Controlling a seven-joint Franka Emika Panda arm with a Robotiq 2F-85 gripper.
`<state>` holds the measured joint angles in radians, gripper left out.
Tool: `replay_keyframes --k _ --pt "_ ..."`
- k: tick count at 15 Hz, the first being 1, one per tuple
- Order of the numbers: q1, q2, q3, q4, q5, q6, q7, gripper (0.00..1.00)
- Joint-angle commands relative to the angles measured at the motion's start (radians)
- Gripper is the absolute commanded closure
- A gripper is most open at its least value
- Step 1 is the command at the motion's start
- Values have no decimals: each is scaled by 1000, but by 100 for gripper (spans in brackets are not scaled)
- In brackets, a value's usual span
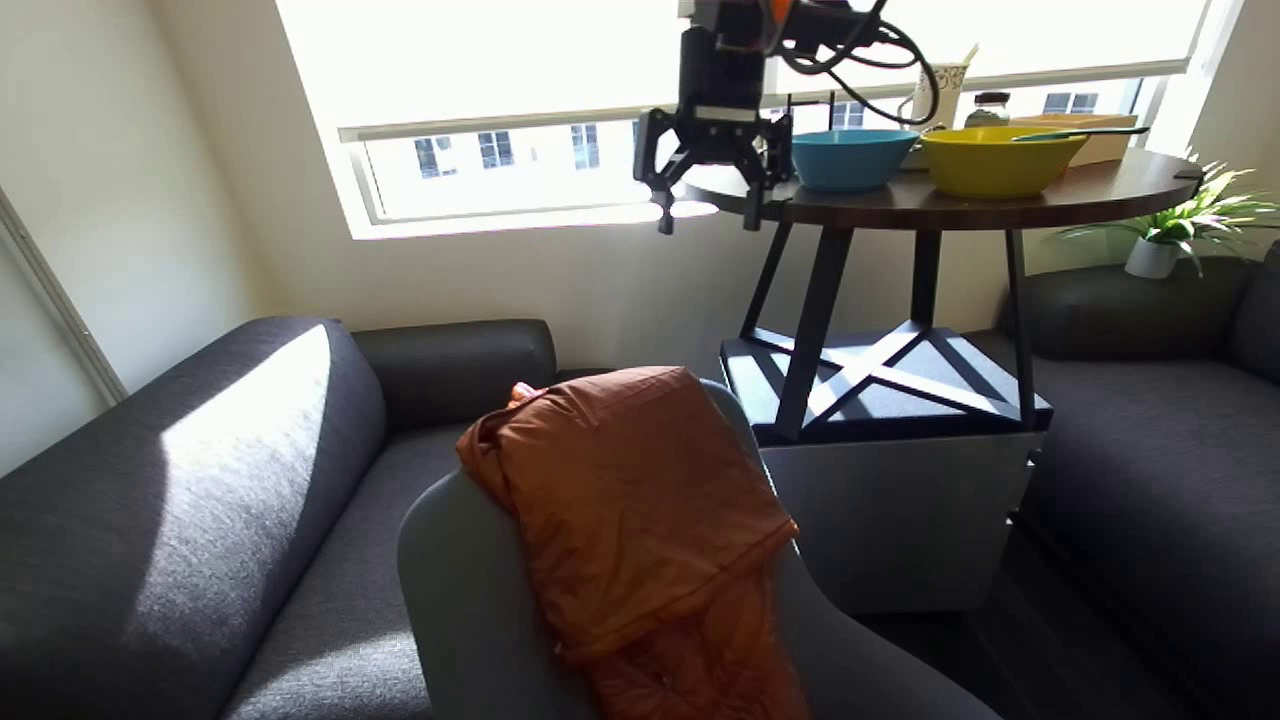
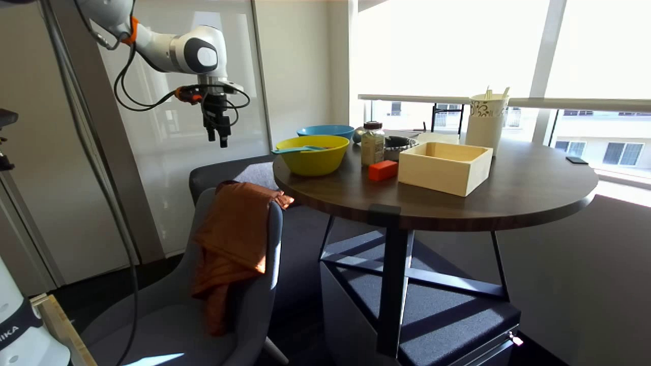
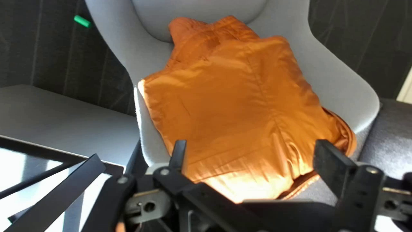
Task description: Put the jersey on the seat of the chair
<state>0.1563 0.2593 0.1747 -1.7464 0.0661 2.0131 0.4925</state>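
The rust-orange jersey point(image 1: 640, 500) is draped over the top of the grey chair's backrest point(image 1: 455, 610) and hangs down its front. In an exterior view the jersey point(image 2: 236, 223) reaches low beside the chair's seat point(image 2: 152, 325); I cannot tell whether it touches the seat. My gripper point(image 1: 709, 222) is open and empty, high above the backrest; it also shows open in an exterior view point(image 2: 217, 141). In the wrist view the jersey point(image 3: 231, 96) lies below and between the spread fingers point(image 3: 251, 143), apart from them, with the chair point(image 3: 334, 77) around it.
A round dark table point(image 2: 534, 193) stands beside the chair, holding a yellow bowl point(image 2: 315, 160), a blue bowl point(image 1: 850, 160), a wooden box point(image 2: 442, 173) and a tall white container point(image 2: 485, 124). A dark grey sofa point(image 1: 90, 520) and a grey cabinet point(image 1: 900, 530) stand close by.
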Motion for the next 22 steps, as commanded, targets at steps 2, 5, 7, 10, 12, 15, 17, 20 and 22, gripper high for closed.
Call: replay_keyframes --k 2,5,7,10,12,15,17,20,22 --pt "98 240 -39 287 -4 68 232 0" --pt "162 373 -70 434 -40 38 318 0" --pt "181 456 -76 525 -26 -37 332 0" --pt "178 430 -72 464 -2 -31 294 0" --pt "181 469 -73 513 -1 -55 294 0" --pt "193 500 -84 558 9 -17 364 0" --pt "215 557 -106 616 -4 79 456 0" --pt "245 646 -141 699 -25 213 566 0" --pt "260 735 -157 800 -19 236 655 0"
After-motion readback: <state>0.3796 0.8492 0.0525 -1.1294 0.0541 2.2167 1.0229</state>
